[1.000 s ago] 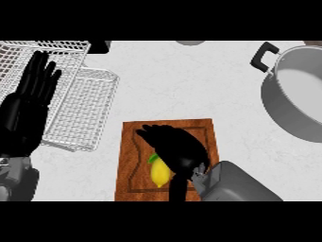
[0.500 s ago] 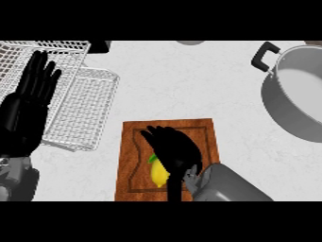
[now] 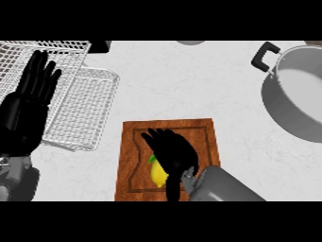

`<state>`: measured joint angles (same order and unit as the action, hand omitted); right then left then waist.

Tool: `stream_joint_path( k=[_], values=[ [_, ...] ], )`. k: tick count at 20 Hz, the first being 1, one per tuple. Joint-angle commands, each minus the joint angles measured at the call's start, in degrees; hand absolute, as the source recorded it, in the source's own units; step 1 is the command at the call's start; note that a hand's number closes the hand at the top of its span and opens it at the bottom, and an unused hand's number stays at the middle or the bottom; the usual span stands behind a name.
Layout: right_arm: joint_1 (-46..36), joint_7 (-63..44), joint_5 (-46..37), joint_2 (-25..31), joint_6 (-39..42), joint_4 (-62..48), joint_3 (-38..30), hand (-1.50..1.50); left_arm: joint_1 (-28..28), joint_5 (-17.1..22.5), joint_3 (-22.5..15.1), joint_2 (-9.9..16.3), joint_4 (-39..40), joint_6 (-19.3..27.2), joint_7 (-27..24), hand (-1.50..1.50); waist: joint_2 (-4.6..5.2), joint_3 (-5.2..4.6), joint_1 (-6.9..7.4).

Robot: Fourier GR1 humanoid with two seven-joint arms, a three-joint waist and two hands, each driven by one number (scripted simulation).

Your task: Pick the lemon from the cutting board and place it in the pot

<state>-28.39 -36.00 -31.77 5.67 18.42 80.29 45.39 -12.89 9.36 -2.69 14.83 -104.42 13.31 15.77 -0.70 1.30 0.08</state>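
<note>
Near the counter's (image 3: 191, 85) front edge, slightly left of centre, lies a brown wooden cutting board (image 3: 198, 130) with a groove running round its border. On the board's front half sits the lemon (image 3: 158, 173), yellow with a small green tip, mostly in view, only its right edge hidden beneath the right hand (image 3: 169, 150). That hand lies partly over the lemon with fingers reaching toward the board's rear; whether they are closed round the fruit cannot be told. At the counter's right edge stands the grey pot (image 3: 306, 94), one black handle at its rear left, well apart from the board. Toward the rear left corner rests a white wire rack (image 3: 87, 101). Over it, the left hand (image 3: 27, 106) is held flat, fingers straight and spread, holding nothing.
</note>
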Motion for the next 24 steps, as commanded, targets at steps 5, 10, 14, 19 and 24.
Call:
stream_joint_path(
  k=[5,10,14,19,24],
  values=[
    [0.36,2.57,-3.42,-0.96,-3.11,-6.62,-0.56,-1.50,2.34,0.51,5.52,2.80,6.63,-0.60,-0.23,0.00,1.01,-1.32,0.36],
    [-0.79,8.53,-4.52,-1.85,-0.90,-8.72,3.45,1.50,2.76,-0.03,3.73,1.94,6.98,-1.19,-1.60,0.00,1.07,-1.32,0.57],
    [-0.94,10.96,-6.39,-1.47,-2.86,-9.19,3.48,1.50,3.88,-0.36,3.97,1.86,7.43,-0.85,-2.01,0.00,0.96,-1.33,0.28],
    [-2.40,15.56,-6.78,-0.55,-3.64,-13.13,1.27,1.50,2.63,-0.54,3.33,2.08,5.05,-0.26,1.05,0.00,0.91,-1.29,0.49],
    [7.44,24.39,-8.35,8.83,-4.93,-2.22,8.33,1.50,5.62,-1.04,3.77,1.83,4.08,0.60,-0.66,0.00,0.33,-1.30,-1.19]
  ],
)
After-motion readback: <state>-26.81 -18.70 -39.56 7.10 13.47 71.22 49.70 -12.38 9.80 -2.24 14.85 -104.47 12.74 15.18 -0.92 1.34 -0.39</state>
